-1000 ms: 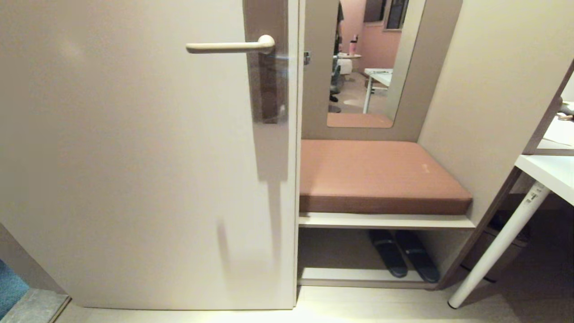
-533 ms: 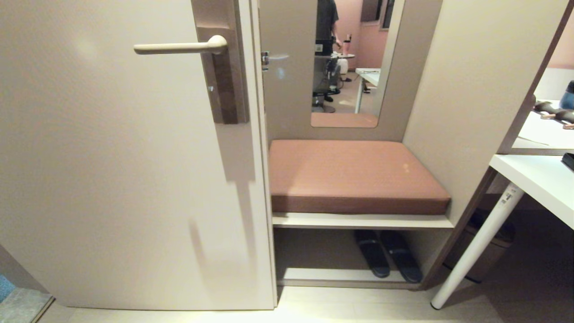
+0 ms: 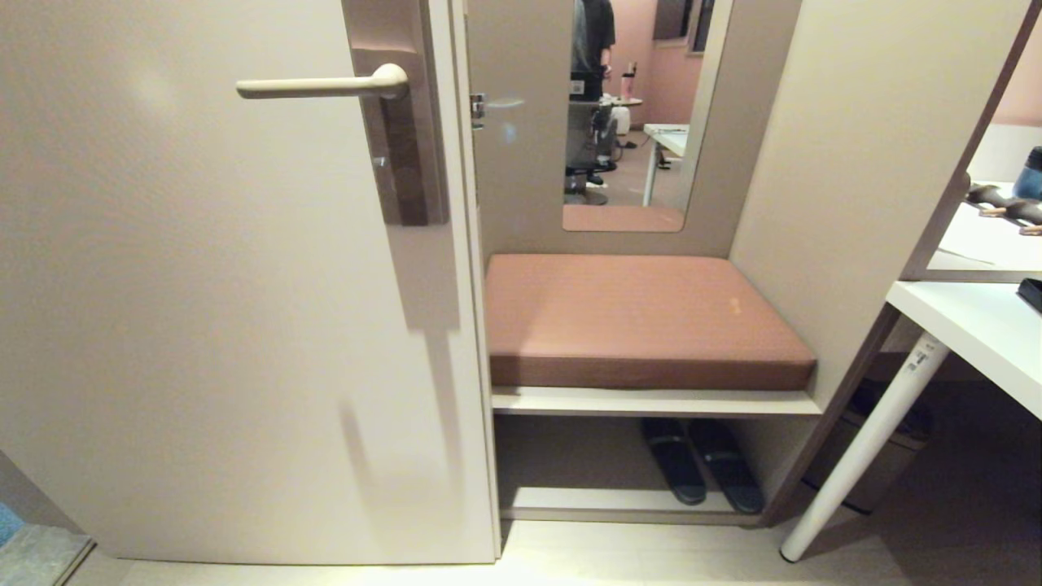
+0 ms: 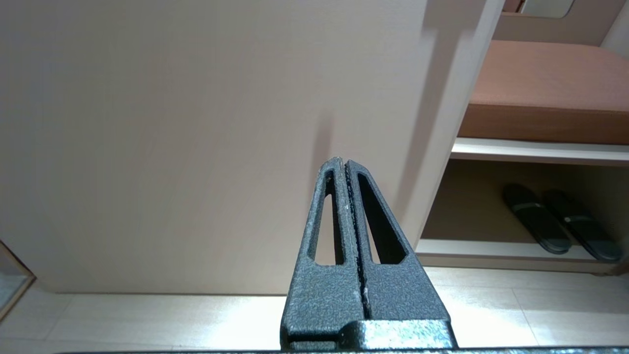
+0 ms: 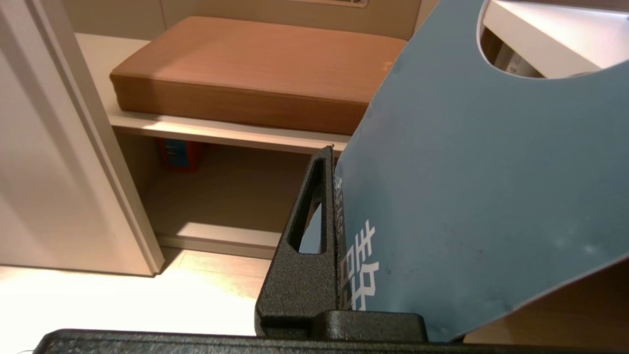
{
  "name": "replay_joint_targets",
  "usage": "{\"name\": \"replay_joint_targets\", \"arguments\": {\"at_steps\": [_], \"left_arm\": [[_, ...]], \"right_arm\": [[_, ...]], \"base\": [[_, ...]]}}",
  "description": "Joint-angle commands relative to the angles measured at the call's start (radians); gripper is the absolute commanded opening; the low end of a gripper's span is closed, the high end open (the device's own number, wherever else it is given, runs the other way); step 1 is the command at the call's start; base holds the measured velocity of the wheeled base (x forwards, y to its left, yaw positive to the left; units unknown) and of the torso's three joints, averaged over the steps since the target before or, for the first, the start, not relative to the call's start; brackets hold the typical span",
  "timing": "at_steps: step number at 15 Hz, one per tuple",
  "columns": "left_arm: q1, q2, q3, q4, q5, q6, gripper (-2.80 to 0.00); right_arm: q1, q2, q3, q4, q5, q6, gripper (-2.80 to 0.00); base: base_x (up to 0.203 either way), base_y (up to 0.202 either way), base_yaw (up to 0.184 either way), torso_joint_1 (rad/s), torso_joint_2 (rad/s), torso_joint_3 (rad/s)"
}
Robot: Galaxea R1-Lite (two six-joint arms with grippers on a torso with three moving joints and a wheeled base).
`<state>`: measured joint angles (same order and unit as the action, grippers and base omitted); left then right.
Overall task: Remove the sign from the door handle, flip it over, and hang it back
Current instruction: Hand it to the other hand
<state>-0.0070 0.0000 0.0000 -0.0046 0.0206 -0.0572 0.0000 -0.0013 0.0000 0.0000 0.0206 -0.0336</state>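
Note:
The cream door handle [image 3: 321, 85] sticks out level from its brown backplate [image 3: 403, 134] high on the beige door [image 3: 203, 325], and nothing hangs on it. The blue-grey sign [image 5: 467, 187] shows in the right wrist view, clamped in my right gripper [image 5: 336, 152], its large hole [image 5: 540, 44] at the far end and white lettering near the fingers. One finger is hidden behind the sign. My left gripper [image 4: 344, 162] is shut on nothing, low down and pointing at the foot of the door. Neither arm appears in the head view.
Right of the door is a bench with a brown cushion [image 3: 643, 317], dark slippers [image 3: 700, 472] on the shelf beneath and a mirror [image 3: 627, 122] above showing a person. A white desk [image 3: 977, 325] with a slanted leg stands at the far right.
The whole head view has shifted: the door and handle now sit further left and more of the desk shows, so the camera has turned. Neither gripper changed.

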Motion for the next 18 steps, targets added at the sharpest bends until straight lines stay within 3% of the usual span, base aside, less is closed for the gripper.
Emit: {"name": "replay_joint_targets", "arguments": {"at_steps": [1,10,18], "left_arm": [[-0.001,0.000,0.000,-0.001,0.001,-0.001,-2.80],[-0.001,0.000,0.000,0.000,0.001,-0.001,-2.80],[-0.001,0.000,0.000,-0.001,0.001,0.000,-2.80]], "right_arm": [[0.000,0.001,0.000,0.000,0.001,-0.002,-2.80],[0.000,0.001,-0.022,0.005,0.002,-0.003,-2.80],[0.000,0.333,-0.339,0.059,0.002,-0.007,-2.80]], "base": [[0.000,0.000,0.000,0.000,0.00,0.000],[0.000,0.000,0.000,0.000,0.00,0.000],[0.000,0.000,0.000,0.000,0.00,0.000]]}}
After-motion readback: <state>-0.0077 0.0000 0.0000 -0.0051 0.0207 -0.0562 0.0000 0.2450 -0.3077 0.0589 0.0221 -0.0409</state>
